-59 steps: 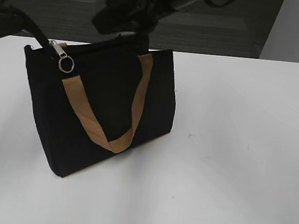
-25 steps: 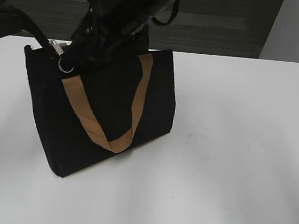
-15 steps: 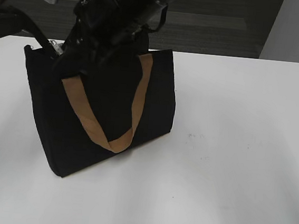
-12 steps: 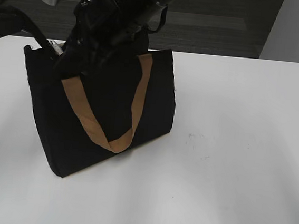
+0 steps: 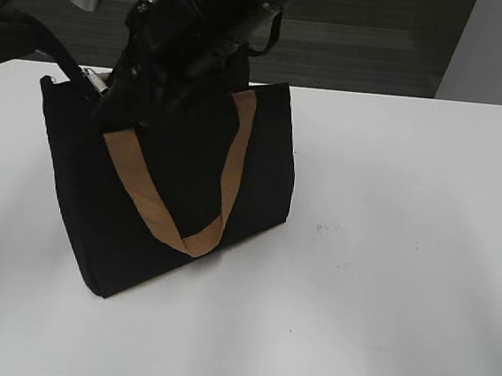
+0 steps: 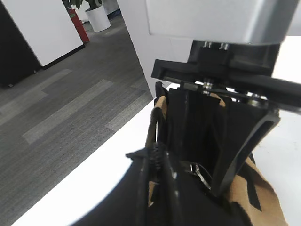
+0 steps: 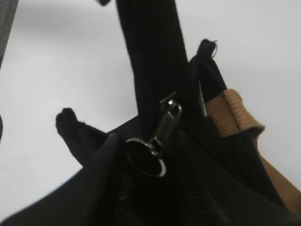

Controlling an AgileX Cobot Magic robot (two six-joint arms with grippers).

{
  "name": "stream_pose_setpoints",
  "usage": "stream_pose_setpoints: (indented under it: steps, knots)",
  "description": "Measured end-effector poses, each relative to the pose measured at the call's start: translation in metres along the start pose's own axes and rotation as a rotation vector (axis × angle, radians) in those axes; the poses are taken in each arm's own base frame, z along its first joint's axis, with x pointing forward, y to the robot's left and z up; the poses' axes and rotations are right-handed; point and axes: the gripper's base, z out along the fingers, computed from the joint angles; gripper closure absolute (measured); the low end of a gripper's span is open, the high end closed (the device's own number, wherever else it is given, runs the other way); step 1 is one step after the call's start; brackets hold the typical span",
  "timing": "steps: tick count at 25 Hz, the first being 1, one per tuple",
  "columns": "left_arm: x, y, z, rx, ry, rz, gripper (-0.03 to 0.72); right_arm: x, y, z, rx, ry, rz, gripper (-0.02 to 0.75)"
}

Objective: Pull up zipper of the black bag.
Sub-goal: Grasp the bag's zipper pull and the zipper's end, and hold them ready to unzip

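Observation:
The black bag (image 5: 181, 172) stands upright on the left of the white table, with tan handles (image 5: 185, 230). Its silver zipper (image 5: 92, 79) sits at the top left corner. My right gripper (image 5: 117, 100) reaches across from above and is partly open. Its fingers (image 7: 150, 181) straddle the zipper slider and its ring pull (image 7: 146, 159). The left wrist view shows the pull (image 6: 200, 172) between those two fingers (image 6: 202, 179). My left gripper (image 5: 67, 71) is shut on the bag's left top end by the zip track (image 6: 157, 160), and it also shows in the right wrist view (image 7: 150, 56).
The white table (image 5: 387, 254) stretches to the right and front of the bag. Its far edge runs just behind the bag, with dark floor beyond. My right arm crosses above the bag's top.
My right gripper has come down from above and behind the bag to the zipper corner and now hides the ring pull in the exterior view. Over the last half second it barely moves.

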Motion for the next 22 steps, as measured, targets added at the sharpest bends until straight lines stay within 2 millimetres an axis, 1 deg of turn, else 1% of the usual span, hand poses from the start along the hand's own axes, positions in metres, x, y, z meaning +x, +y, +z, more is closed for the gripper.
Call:
stream_pose_setpoints:
  steps: [7, 12, 22]
  knots:
    - [0.0, 0.0, 0.0, 0.0, 0.0, 0.0, 0.657, 0.0012, 0.0006, -0.0016, -0.001, 0.023, -0.021, 0.458]
    - [0.0, 0.0, 0.0, 0.0, 0.0, 0.0, 0.657, 0.0013, 0.0015, -0.0021, -0.01, 0.027, -0.022, 0.504]
    - [0.0, 0.0, 0.0, 0.0, 0.0, 0.0, 0.657, 0.0011, 0.0017, -0.0028, -0.01, 0.029, -0.026, 0.515]
